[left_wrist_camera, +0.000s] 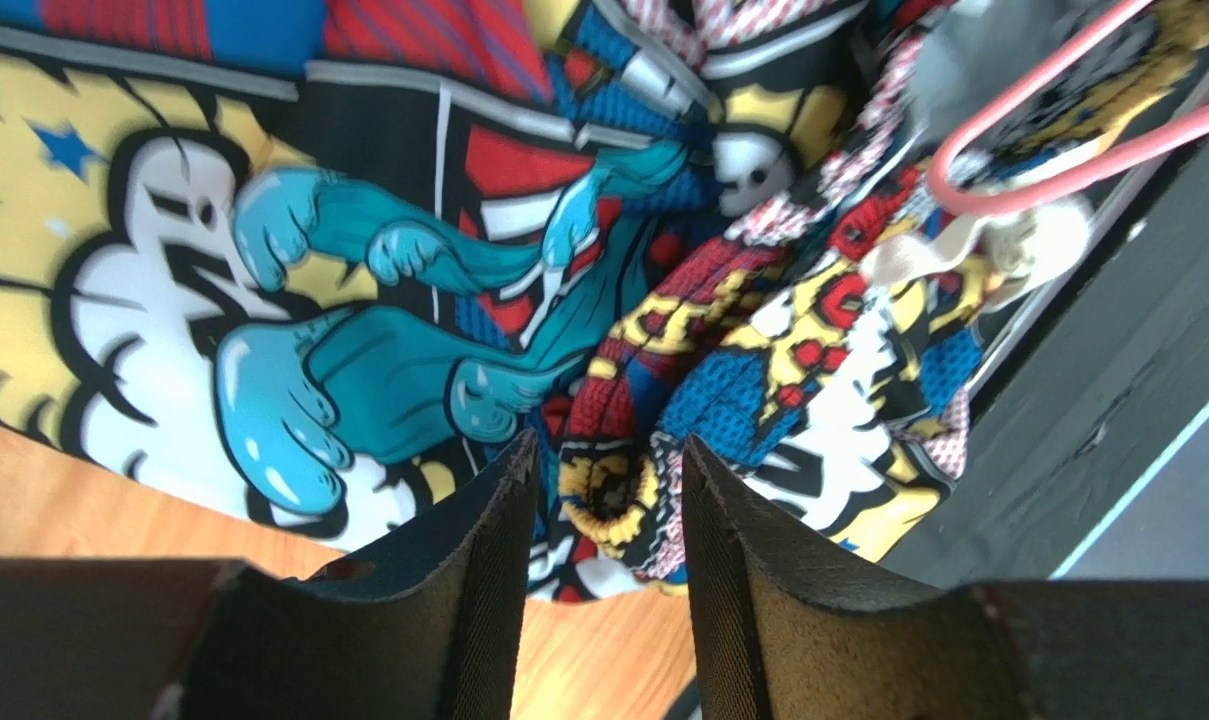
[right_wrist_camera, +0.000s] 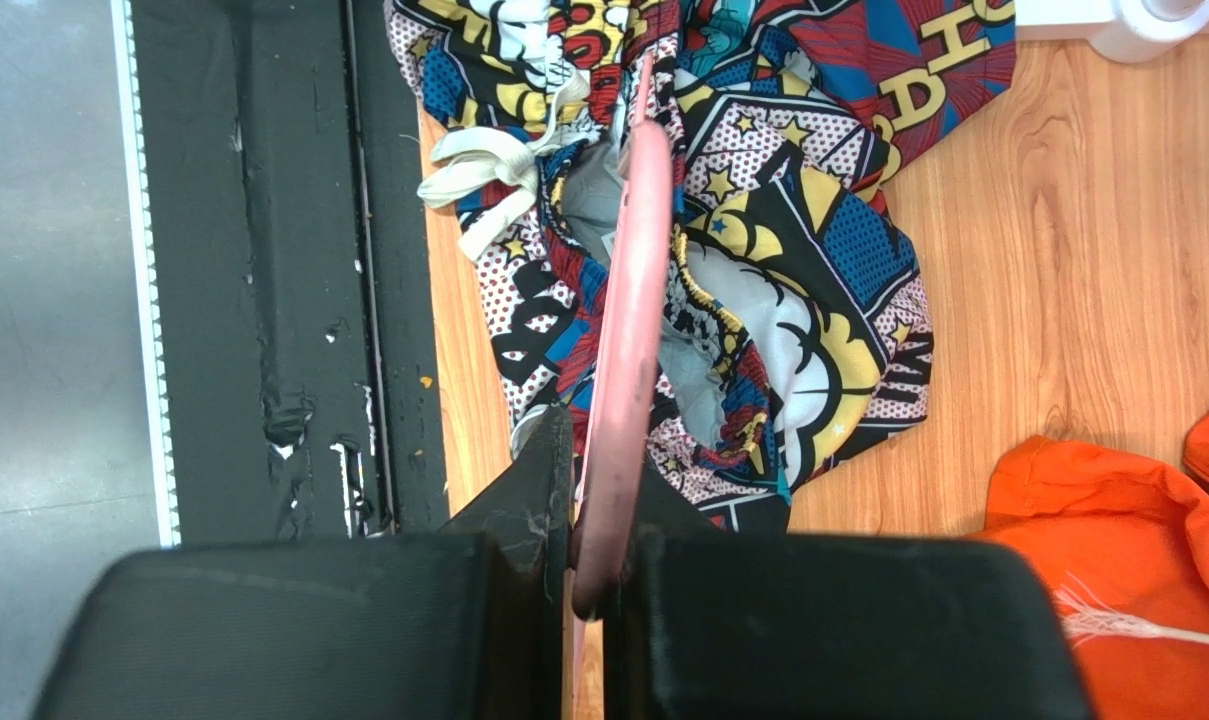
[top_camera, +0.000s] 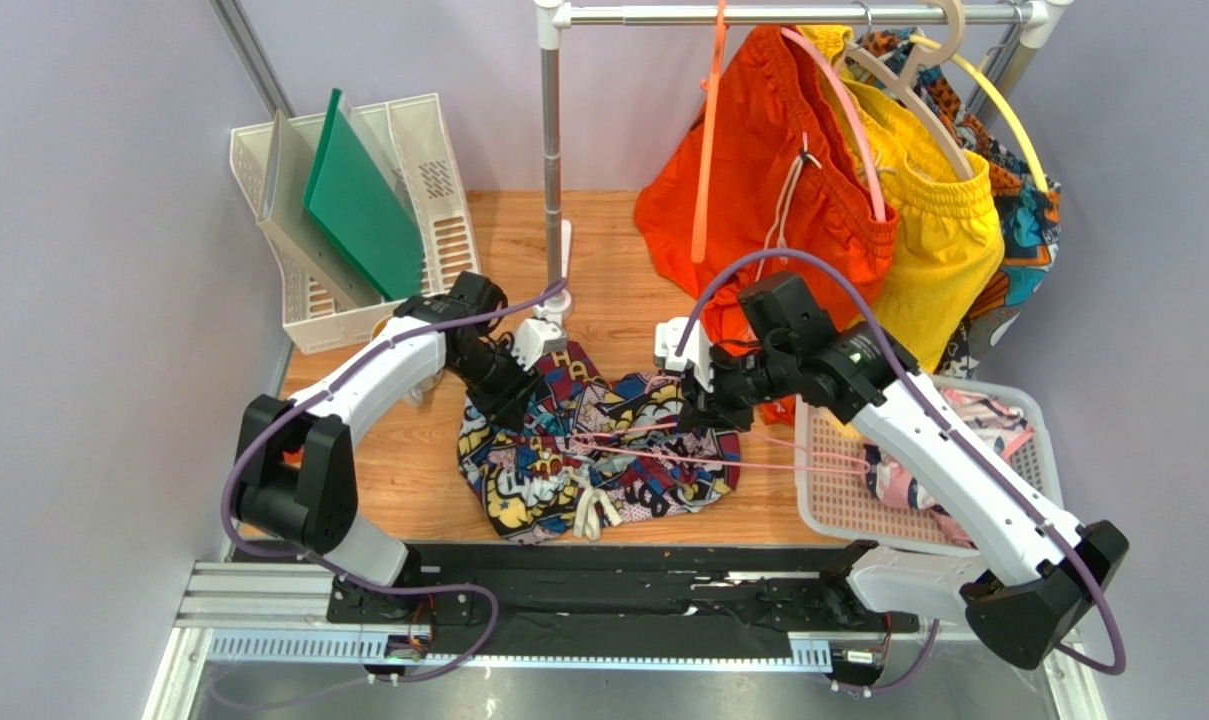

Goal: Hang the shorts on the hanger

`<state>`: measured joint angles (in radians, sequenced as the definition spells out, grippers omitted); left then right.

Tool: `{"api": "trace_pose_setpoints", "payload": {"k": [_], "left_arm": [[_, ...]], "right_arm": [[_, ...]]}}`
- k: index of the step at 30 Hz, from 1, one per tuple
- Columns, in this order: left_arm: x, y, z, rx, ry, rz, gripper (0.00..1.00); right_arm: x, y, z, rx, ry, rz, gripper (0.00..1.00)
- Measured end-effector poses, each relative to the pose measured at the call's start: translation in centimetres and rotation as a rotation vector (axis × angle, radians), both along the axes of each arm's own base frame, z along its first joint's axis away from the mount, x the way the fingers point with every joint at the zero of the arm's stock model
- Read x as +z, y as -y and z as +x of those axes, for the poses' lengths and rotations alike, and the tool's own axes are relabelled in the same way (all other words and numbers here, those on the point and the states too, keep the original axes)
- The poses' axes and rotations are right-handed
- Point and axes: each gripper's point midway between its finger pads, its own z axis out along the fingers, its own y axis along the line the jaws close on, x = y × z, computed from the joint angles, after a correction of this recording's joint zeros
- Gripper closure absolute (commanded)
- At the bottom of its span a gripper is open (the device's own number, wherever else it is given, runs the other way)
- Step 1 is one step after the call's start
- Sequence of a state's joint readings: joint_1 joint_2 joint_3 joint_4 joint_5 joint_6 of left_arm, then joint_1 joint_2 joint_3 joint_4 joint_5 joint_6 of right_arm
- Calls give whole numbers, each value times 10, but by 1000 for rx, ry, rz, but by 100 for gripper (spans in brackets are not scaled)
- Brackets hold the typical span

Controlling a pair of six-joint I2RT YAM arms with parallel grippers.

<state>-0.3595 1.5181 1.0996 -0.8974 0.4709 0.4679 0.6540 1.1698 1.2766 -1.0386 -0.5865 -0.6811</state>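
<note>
The comic-print shorts (top_camera: 595,443) lie crumpled on the wooden table between both arms, white drawstring (right_wrist_camera: 475,165) toward the front edge. The thin pale pink hanger (top_camera: 806,467) lies across them, running right toward the basket. My right gripper (top_camera: 705,408) sits at the shorts' right edge. In the right wrist view my right gripper (right_wrist_camera: 603,450) is shut on the hanger's (right_wrist_camera: 633,270) wire above the shorts (right_wrist_camera: 806,240). My left gripper (top_camera: 508,393) is over their upper left part. Close up, my left gripper (left_wrist_camera: 610,450) stands open just short of a bunched fold of the shorts (left_wrist_camera: 355,345), the hanger's (left_wrist_camera: 1046,173) loop beyond.
Orange shorts (top_camera: 760,180) and yellow shorts (top_camera: 941,225) hang on the clothes rail at the back right. Its upright pole (top_camera: 550,150) stands just behind the left gripper. A white basket (top_camera: 1016,393) sits right, a file rack with a green board (top_camera: 358,195) back left.
</note>
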Motion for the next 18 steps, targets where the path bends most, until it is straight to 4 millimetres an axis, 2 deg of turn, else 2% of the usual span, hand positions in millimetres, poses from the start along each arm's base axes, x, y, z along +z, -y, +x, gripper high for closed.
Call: {"api": "trace_pose_setpoints", "payload": {"k": [2,4,10,15,18], "left_arm": [[-7,-4,-2,4,-25,30,54],[-24,-13,-6,11,-87,95,53],[-33,-20,-15,11,-145,138,56],[-30,-19,-30,-11,-195,135,66],[-24,-15,-41,-44,-212,125,82]], "right_arm": [[-4,-2,3,4,-5,-11,100],[-12,-5,8,14,-18,-32,100],[-20,-4,4,42,-49,-54,100],[-22,0,-10,90,-81,-63,100],[-23,5,-20,122,-104,-74,100]]}}
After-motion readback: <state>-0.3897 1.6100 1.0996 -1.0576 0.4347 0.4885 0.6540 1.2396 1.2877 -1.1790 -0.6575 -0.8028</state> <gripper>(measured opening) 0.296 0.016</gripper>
